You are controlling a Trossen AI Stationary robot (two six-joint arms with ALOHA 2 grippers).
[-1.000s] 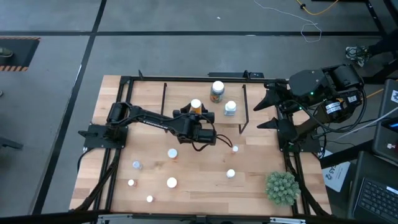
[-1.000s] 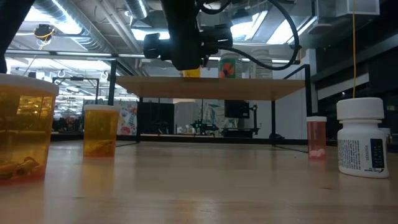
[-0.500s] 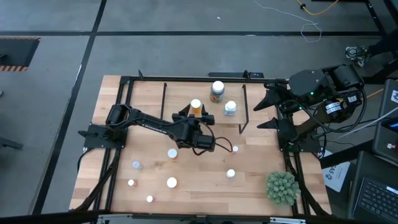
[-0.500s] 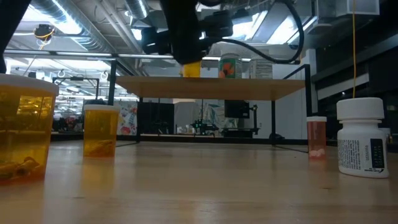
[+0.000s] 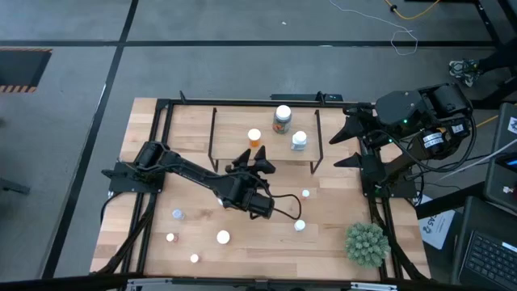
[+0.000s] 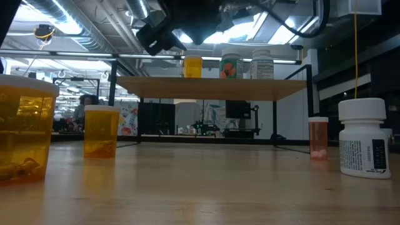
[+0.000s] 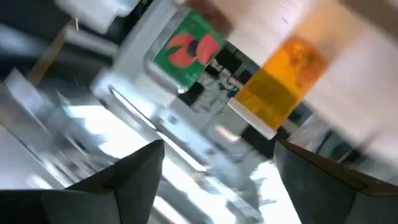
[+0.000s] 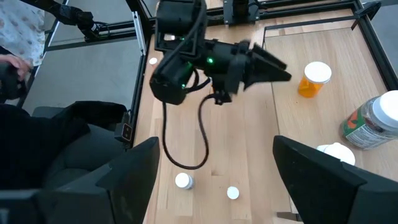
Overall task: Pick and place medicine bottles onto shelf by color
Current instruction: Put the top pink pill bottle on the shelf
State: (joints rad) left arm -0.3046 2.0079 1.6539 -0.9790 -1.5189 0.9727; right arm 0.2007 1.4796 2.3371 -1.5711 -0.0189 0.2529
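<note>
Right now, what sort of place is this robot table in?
Probably an industrial lab or workshop: exposed ceiling ducts overhead, a grey concrete floor with dark lines around the table, and a laptop beside it.

I see a pale, matt wooden tabletop (image 5: 194, 218) with visible grain, and a matching light-wood shelf board (image 6: 212, 89) on thin black metal legs. The translucent orange plastic bottle (image 6: 192, 66) on it looks glossy under its smooth white cap, and the dark arm's left gripper (image 5: 257, 161) looks matt black.
</note>
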